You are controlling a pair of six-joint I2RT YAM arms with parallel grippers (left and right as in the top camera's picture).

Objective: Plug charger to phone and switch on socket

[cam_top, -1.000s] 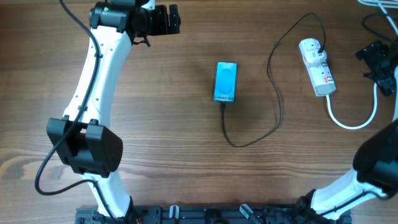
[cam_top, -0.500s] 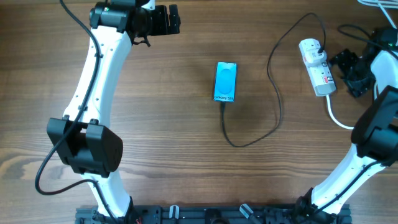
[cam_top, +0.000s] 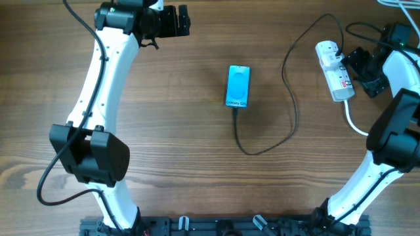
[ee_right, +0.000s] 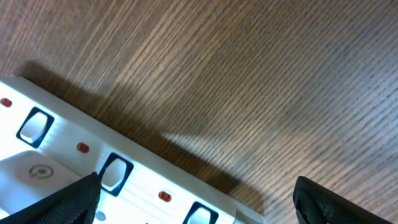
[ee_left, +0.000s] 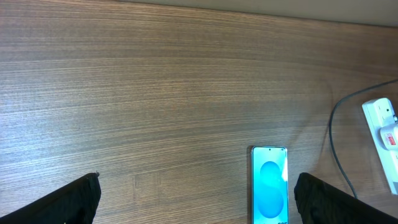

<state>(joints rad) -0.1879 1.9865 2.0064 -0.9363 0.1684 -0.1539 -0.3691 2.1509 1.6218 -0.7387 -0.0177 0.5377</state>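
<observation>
My right gripper point(cam_top: 355, 65) hangs with its two fingers spread wide and holding nothing, just beside the right edge of the socket point(cam_top: 335, 79), at the far right of the wooden table point(cam_top: 164, 131). In my right wrist view the socket point(ee_right: 124, 183) fills the lower left: a white strip with a row of dark-framed rocker switches point(ee_right: 115, 171), each paired with a small red dot. I judge this to be the risk: the switches look alike and sit close together, so a broad fingertip could land on the wrong one, or between two, and leave the outlet off. The strip lies loose, so a sideways push could slide it instead of tipping a switch. That would drag the charger point(cam_top: 289, 98), whose white plug point(cam_top: 328, 50) sits in the socket's far end. The thin black cable loops down and left to the near end of the phone point(cam_top: 238, 86), where its tip appears seated; a tug could pull it out. The phone lies flat mid-table, well apart from the socket, its screen bright teal with dark lettering. A thick white cord point(cam_top: 367, 128) curls from the socket's near end. My left gripper point(cam_top: 181, 21) rests far off at the upper left, fingers apart and empty.
</observation>
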